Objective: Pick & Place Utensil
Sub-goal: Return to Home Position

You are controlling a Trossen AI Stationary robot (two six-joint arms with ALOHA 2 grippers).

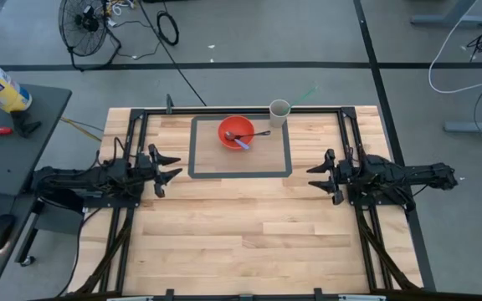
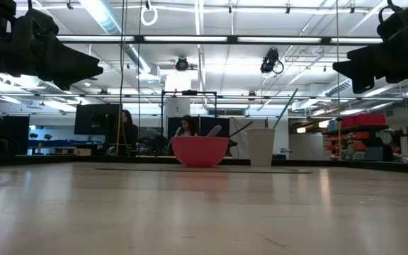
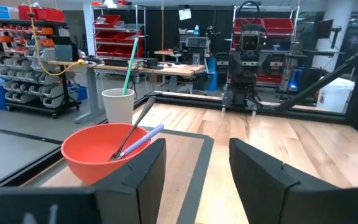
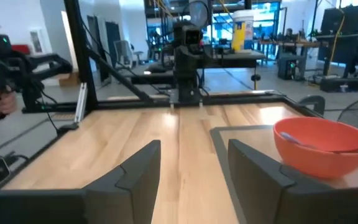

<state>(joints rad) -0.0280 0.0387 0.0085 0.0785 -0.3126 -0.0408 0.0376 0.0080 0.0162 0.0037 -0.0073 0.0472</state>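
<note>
Homing step: left gripper (image 1: 176,165), right gripper (image 1: 312,177) both parted, empty; bowl (image 1: 223,132) w/ fork (image 1: 262,133), spoon (image 1: 243,144), cup (image 1: 279,111) w/ straw (image 3: 129,62) between, beyond fingertips; next: park arms, no grasp req'd.

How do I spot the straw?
Find the dark-edged mat on the wooden table. Beside its orange bowl stands a white cup, with the straw poking out. It's thin and green, unlike the fork and spoon in the bowl.
</note>
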